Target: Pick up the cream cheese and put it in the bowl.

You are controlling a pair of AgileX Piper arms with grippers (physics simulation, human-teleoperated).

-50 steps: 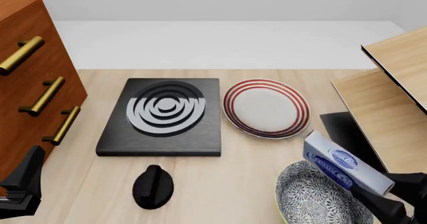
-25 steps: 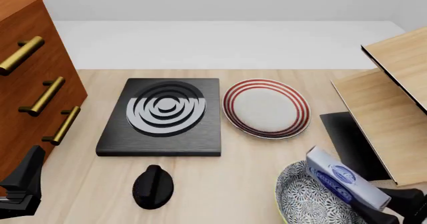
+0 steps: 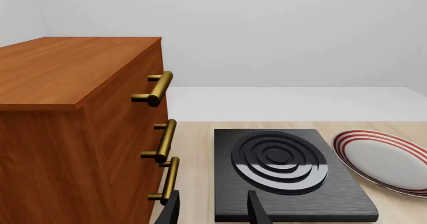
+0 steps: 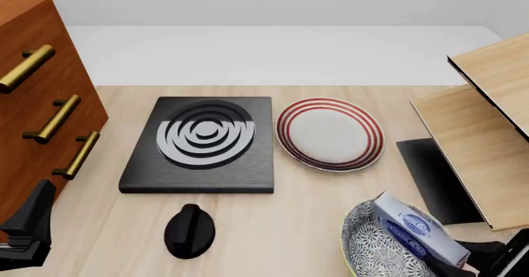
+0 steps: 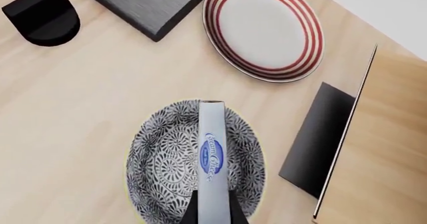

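**A:** Start at your right tool [image 5: 212,211]. What is it doing?

**B:** It is clamped on the cheese [image 4: 417,235], with a dark finger on each long side of the box's near end. In the right wrist view the box [image 5: 212,154] runs straight out from the fingers, its blue oval logo facing the camera.

**A:** And where does the cheese sit against the bowl?

**B:** Over the bowl [image 4: 370,247], within its rim. From the front the box is tilted, far end higher, and it hides the bowl's right side. Whether it touches the patterned inside, you cannot tell from these views.

**A:** Your left tool?

**B:** Its two fingers [image 3: 255,210] stand apart with nothing between them, low at the near left edge of the table [image 4: 298,215] beside the drawers [image 4: 33,103]. The left arm [image 4: 25,230] shows only as a dark shape in the front view's corner.

**A:** What lies further out?

**B:** Beyond the bowl is the plate [image 4: 330,133] with red rings, flat on the table. Left of it, just beside, is the black burner slab [image 4: 202,144] with grey rings. A black knob [image 4: 189,230] sits in front of the slab, well apart from the bowl. At the right stands a pale wood shelf [image 4: 484,122], with a dark panel [image 4: 434,178] under it near the bowl.
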